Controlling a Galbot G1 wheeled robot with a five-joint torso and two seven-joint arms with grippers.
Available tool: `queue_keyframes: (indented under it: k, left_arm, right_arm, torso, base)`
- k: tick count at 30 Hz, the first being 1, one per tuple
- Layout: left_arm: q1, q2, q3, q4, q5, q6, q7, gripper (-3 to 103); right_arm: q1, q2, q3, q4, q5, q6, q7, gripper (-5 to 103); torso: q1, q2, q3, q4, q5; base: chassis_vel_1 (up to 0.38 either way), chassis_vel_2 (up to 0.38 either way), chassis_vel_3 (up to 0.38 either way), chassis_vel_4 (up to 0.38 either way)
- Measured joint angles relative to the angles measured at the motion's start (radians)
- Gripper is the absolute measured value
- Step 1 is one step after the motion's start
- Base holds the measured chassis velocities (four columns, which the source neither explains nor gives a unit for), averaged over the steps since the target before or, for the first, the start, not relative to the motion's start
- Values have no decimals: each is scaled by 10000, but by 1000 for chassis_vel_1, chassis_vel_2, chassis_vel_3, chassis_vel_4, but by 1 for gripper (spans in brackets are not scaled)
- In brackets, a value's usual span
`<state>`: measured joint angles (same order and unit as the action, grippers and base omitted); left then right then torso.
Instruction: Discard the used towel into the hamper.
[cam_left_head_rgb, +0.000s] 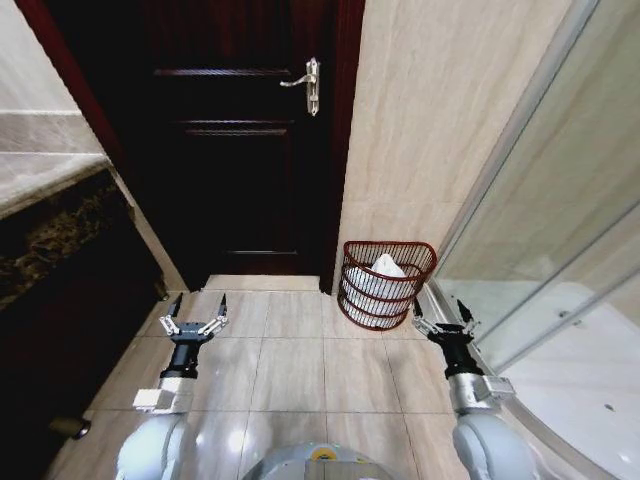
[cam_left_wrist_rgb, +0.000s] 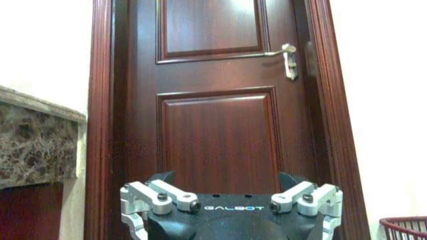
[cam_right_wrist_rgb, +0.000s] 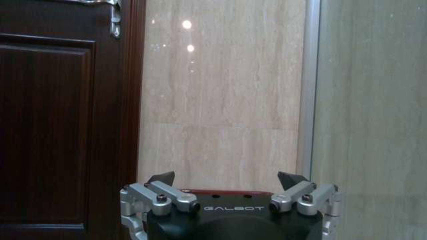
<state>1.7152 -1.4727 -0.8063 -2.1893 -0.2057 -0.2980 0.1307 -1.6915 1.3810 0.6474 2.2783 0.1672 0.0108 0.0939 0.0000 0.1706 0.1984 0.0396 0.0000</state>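
The hamper (cam_left_head_rgb: 388, 284) stood on the floor against the wall, a white towel (cam_left_head_rgb: 387, 268) already inside. It lay just ahead of the right pincer (cam_left_head_rgb: 442, 312), which was spread and empty. The left pincer (cam_left_head_rgb: 196, 307), also spread, was farther off.

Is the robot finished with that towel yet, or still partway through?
It looks finished. A white towel already sits inside the hamper by the wall beside the door. Nothing is in hand: the left gripper and right gripper both hang open and empty above the floor. Nothing obvious looks left.
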Motion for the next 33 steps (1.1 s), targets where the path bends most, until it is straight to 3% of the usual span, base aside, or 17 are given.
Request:
queue_keyframes:
  k: [25,28,33]
  left_arm:
    - [13,-4,-36,-215,-192,-34,52,100]
    - [-38,72,-102,-140,-366,-154,36,100]
    - [-296,480,-276,115,-845,-89,-72,100]
  right_arm:
    - [-125,-261,235,353,351,-109,464,100]
    - [143,-451,192,260,594,-483,568,100]
    - [1472,-1340,38,122,1847,-2003,1426,100]
  torso:
    - [0,0,0,-1,-1]
    - [0,0,0,-6,1]
    - [0,0,0,4,1]
  base:
    - [42,-37,-44,39]
    - [0,0,0,0]
    - [0,0,0,0]
